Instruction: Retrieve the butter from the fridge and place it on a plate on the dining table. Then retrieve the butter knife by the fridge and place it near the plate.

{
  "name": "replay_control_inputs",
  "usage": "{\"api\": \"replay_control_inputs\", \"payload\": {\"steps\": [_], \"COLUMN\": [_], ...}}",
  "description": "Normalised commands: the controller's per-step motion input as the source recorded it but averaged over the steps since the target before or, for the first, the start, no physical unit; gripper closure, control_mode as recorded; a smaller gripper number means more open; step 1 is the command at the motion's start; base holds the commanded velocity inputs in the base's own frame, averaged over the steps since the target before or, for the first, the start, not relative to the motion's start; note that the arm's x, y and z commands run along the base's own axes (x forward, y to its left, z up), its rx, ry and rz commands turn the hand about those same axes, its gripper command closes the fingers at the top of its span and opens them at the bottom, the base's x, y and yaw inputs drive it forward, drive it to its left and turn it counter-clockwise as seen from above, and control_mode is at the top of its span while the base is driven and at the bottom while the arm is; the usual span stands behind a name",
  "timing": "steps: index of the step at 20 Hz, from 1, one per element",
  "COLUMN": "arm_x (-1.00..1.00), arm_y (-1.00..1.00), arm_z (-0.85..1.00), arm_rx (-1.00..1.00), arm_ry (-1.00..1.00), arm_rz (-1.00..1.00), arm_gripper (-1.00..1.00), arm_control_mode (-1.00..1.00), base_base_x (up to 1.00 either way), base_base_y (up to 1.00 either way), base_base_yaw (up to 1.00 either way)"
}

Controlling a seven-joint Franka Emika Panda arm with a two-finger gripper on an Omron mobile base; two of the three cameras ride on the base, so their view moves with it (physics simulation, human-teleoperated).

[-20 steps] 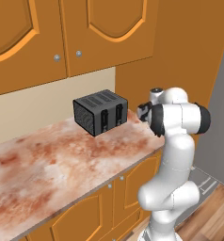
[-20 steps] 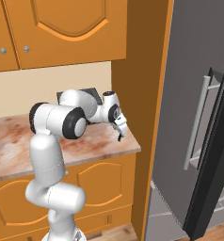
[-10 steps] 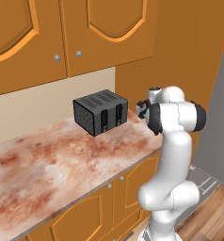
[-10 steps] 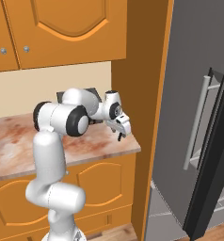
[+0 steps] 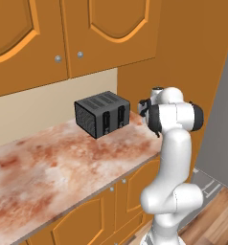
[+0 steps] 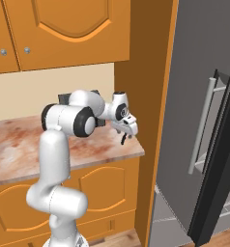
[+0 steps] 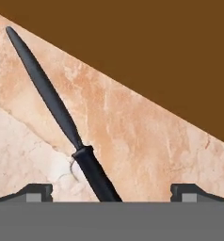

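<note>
Beside the tall orange wooden panel (image 6: 146,120) that divides the cabinets from the fridge (image 6: 204,120), the white arm (image 6: 64,144) reaches over the right end of the marbled worktop (image 5: 63,158). Its fingers (image 6: 127,136) point down just above the worktop's corner, close to the panel, and they stand spread wide with nothing held between them. From the hand view, the two dark fingertips (image 7: 36,192) sit far apart at the bottom edge, and the butter knife (image 7: 57,110) lies flat on the pinkish marble between them, nearer the left one. The knife is a thin black piece, its tapered blade running up and to the left and its thicker handle coming down toward the bottom edge; neither fingertip touches it. A dark brown surface crosses the upper right of that view, beyond the worktop's edge. Farther back on the worktop, a black toaster (image 5: 102,114) with two slots stands against the cream wall, just beside the arm's upper links. Orange wall cabinets (image 5: 63,33) hang above. The fridge is grey steel with a vertical bar handle (image 6: 202,125) and a dark strip down its right side; its door stands open.
</note>
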Motion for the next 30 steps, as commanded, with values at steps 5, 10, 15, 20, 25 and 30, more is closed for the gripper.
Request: {"api": "replay_control_inputs", "payload": {"steps": [5,10,15,20,25,30], "arm_x": [0.0,0.0,0.03,0.0,0.0,0.0], "arm_y": [-0.03,0.11,0.0,0.0,0.0,0.0], "arm_z": [-0.02,-0.15,0.0,-0.16,-0.15,-0.2], "arm_rx": [0.0,0.03,0.0,0.0,0.0,0.0], "arm_ry": [0.0,0.0,0.0,0.0,0.0,0.0], "arm_rz": [0.27,0.33,0.06,0.01,0.01,0.01], "arm_gripper": [-1.0,-1.0,-1.0,-1.0,-1.0,-1.0], "arm_control_mode": [-1.0,-1.0,-1.0,-1.0,-1.0,-1.0], "base_base_x": [0.0,0.0,0.0,0.0,0.0,0.0], "base_base_y": [0.0,0.0,0.0,0.0,0.0,0.0], "base_base_yaw": [0.0,0.0,0.0,0.0,0.0,0.0]}}
